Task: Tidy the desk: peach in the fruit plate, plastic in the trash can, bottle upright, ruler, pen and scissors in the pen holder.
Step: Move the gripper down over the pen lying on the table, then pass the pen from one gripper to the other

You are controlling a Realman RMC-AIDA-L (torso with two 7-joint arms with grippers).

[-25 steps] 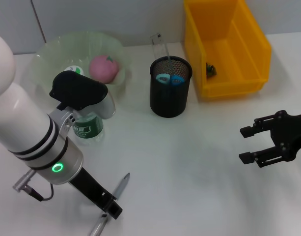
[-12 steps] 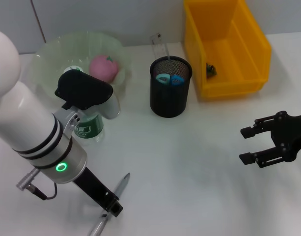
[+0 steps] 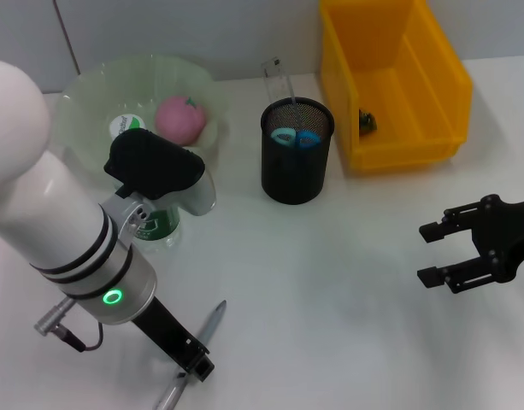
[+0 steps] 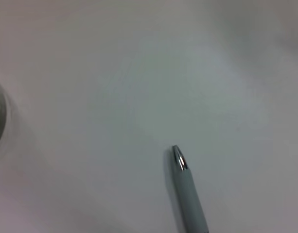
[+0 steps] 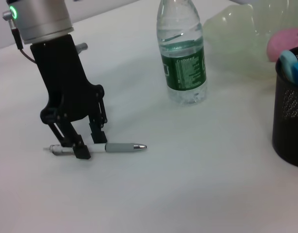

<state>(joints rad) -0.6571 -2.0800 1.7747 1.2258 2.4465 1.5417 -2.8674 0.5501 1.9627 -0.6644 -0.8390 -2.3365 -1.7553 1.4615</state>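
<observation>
Left gripper (image 5: 85, 141): low over the near-left worktop (image 3: 330, 282), jaws straddling the pen (image 5: 102, 147) at its rear half, fingertips at or on the surface. Whether the jaws grip the pen cannot be told.
Pen: lying flat on the worktop, metal tip clear of the jaws; the left wrist view shows only its tip end.
Right gripper (image 3: 434, 253): hanging above the right side of the worktop, jaws apart, holding nothing.
Bottle (image 5: 182, 53): upright, just near of the plate and largely hidden by the left arm in the head view.
Plate (image 3: 82, 98): far left, with the peach (image 3: 180, 118) inside.
Pen holder (image 3: 296, 166): far centre, with the blue scissors (image 3: 296, 137) handles showing inside and the clear ruler (image 3: 277, 79) rising from its far side.
Trash can (image 3: 432, 85): far right, with the small dark wrapper (image 3: 367, 121) inside by its left wall.
</observation>
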